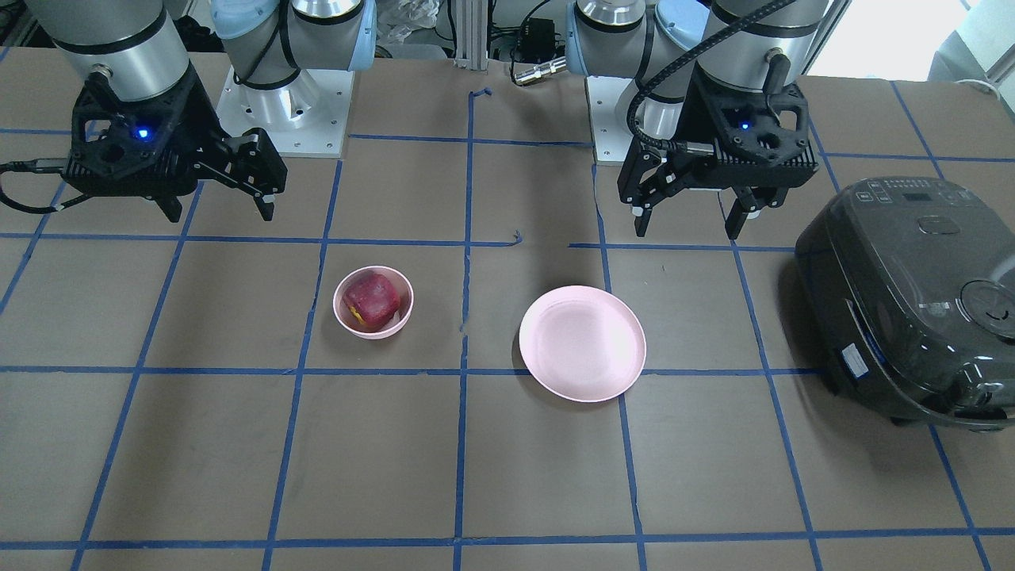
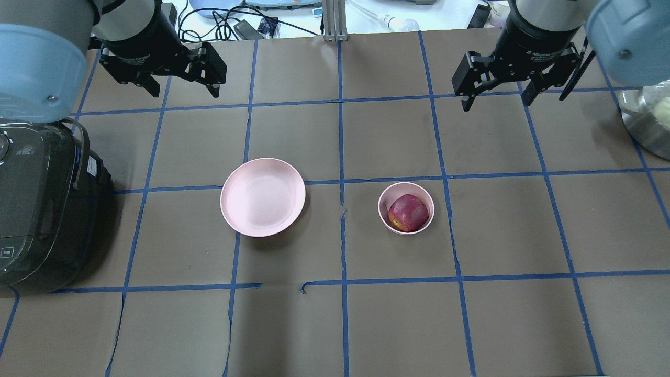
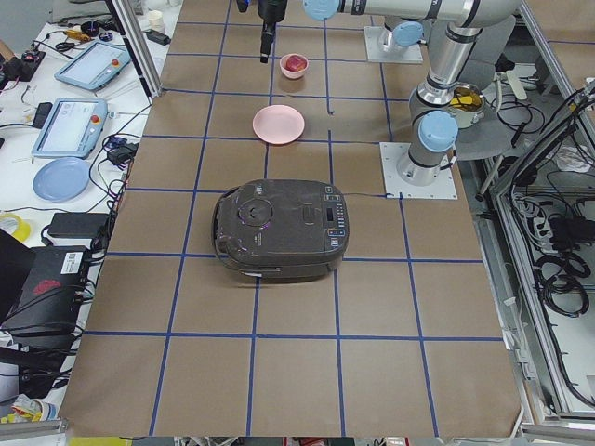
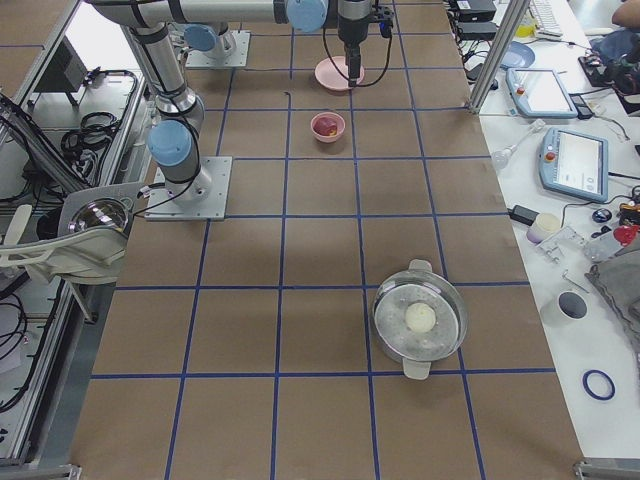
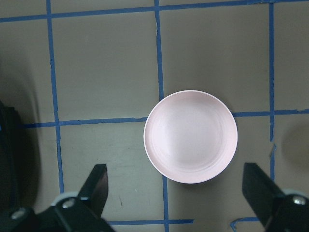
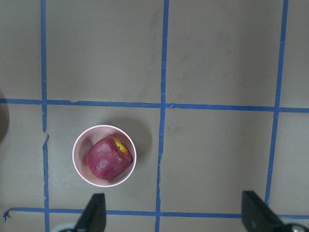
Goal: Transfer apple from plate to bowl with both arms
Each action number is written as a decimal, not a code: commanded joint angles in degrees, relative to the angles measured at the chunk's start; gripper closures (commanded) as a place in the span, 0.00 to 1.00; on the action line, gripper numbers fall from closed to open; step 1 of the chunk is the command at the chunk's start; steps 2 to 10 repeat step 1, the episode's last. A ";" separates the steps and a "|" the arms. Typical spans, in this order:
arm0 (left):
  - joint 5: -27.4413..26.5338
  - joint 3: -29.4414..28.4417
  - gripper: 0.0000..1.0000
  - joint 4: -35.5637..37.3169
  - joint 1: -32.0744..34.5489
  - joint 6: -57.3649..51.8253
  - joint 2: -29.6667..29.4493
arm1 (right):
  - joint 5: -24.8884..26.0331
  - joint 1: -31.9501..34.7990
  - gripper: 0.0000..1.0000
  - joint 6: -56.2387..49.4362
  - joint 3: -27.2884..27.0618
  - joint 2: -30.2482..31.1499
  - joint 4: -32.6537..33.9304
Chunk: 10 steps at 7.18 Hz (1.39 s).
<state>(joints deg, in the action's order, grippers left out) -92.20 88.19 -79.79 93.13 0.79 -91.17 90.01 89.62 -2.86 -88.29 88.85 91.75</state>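
The apple (image 2: 408, 213) sits in the bowl (image 2: 406, 184), near the desk's (image 2: 340, 324) middle. It's firm, light and probably slick (best pinched across its flatter sides). The plate (image 2: 263, 197) lies bare. My left gripper (image 2: 186, 93) and right gripper (image 2: 495, 103) hang spread wide, holding nothing.

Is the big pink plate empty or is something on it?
Empty. The plate shows only bare pink surface in the overhead and left wrist views. The apple sits in the bowl, apart from it.
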 commanded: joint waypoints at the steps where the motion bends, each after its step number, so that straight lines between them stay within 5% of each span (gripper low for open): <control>1: -0.26 0.14 0.00 -1.41 0.04 -0.44 0.03 | 0.16 -0.06 0.00 -0.05 0.22 0.01 0.01; 10: -0.26 0.14 0.00 -1.41 0.04 -0.44 0.03 | 0.16 -0.06 0.00 -0.05 0.22 0.01 0.01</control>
